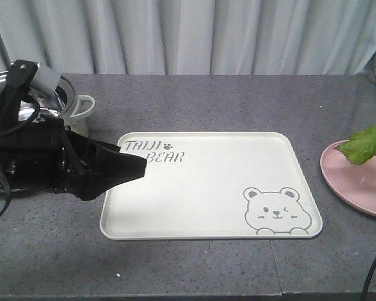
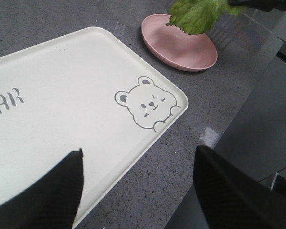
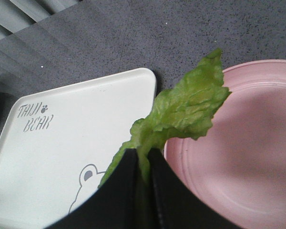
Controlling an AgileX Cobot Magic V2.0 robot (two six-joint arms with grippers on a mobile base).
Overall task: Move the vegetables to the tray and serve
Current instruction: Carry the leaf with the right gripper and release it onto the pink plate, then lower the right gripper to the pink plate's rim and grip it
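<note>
Grey speckled table (image 1: 207, 100), pale pleated curtain (image 1: 207, 37) behind; steel pot (image 1: 62, 103) back-left. Cream tray (image 1: 207, 188), rounded rect. w/ bear print, lies flat mid-table; round pink plate (image 1: 357, 182) just beside it. Crinkly green lettuce leaf (image 3: 190, 105) hangs above plate rim, pinched in right gripper (image 3: 143, 155) jaws; left gripper (image 2: 139, 151) jaws spread, over tray's left edge.

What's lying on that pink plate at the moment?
Nothing visible: the pink plate looks bare. The lettuce leaf hangs over its rim, pinched in the right hand. Leaf and hand hide a strip of the plate.
</note>
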